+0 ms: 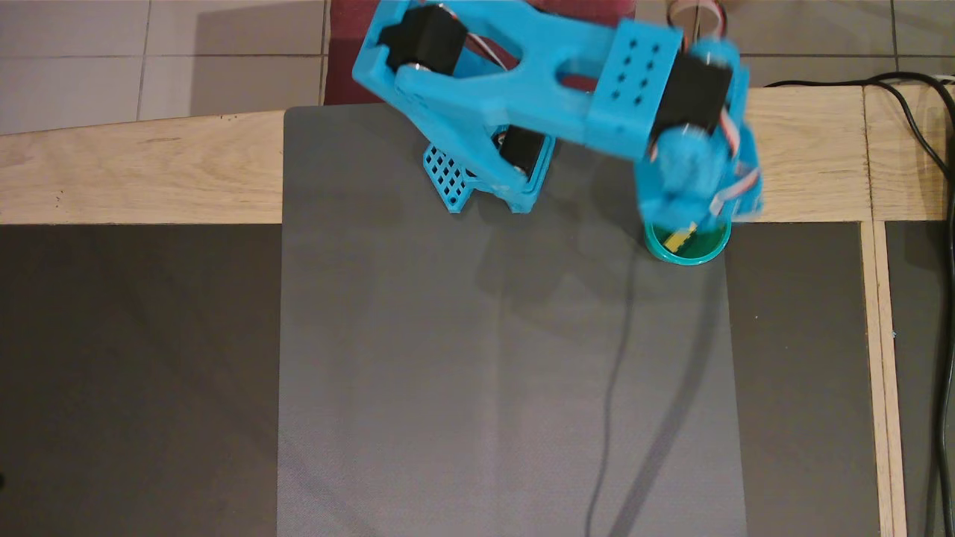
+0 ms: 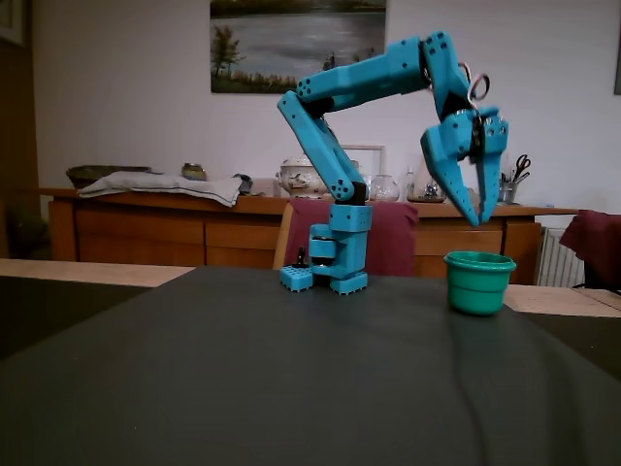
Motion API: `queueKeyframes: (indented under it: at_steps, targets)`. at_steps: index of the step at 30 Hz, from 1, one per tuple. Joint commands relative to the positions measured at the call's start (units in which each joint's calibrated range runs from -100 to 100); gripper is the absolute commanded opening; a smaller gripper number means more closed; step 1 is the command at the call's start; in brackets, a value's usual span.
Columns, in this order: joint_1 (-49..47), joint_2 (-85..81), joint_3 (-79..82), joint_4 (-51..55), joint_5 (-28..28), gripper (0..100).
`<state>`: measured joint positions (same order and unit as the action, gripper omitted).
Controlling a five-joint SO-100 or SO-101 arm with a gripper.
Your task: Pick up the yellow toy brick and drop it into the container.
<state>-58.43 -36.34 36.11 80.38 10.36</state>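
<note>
The teal-green cup (image 1: 688, 248) stands at the right edge of the grey mat; it also shows in the fixed view (image 2: 478, 283). The yellow toy brick (image 1: 680, 239) lies inside the cup, partly under the gripper in the overhead view, and the cup wall hides it in the fixed view. My blue gripper (image 2: 476, 219) hangs straight above the cup, tips pointing down a little above the rim. Its jaws stand slightly apart in a narrow V and hold nothing. In the overhead view the gripper (image 1: 690, 216) is blurred.
The arm's blue base (image 1: 489, 175) sits at the mat's back edge. The grey mat (image 1: 507, 373) lies on a wooden-framed dark table. Black cables (image 1: 921, 127) run along the right side. A sideboard and a red chair stand behind the table.
</note>
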Motion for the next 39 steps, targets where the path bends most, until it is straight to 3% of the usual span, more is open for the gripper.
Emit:
queueKeyframes:
  at_steps: [1, 8, 16, 22, 26, 30, 39]
  targets:
    - [9.18, -1.52, -7.05, 0.16, -4.56, 0]
    - [32.39, -14.59, -11.74, -0.01, -8.9, 0]
    - [54.83, -37.86, 1.34, 0.07, -9.01, 0]
    - [56.76, -49.84, 12.53, -0.37, -9.01, 0]
    - [56.69, -56.75, 23.82, -6.14, -9.01, 0]
    - [55.37, -60.12, 36.99, -15.21, -8.85, 0]
    - [52.51, -62.65, 52.7, -17.61, -9.06, 0]
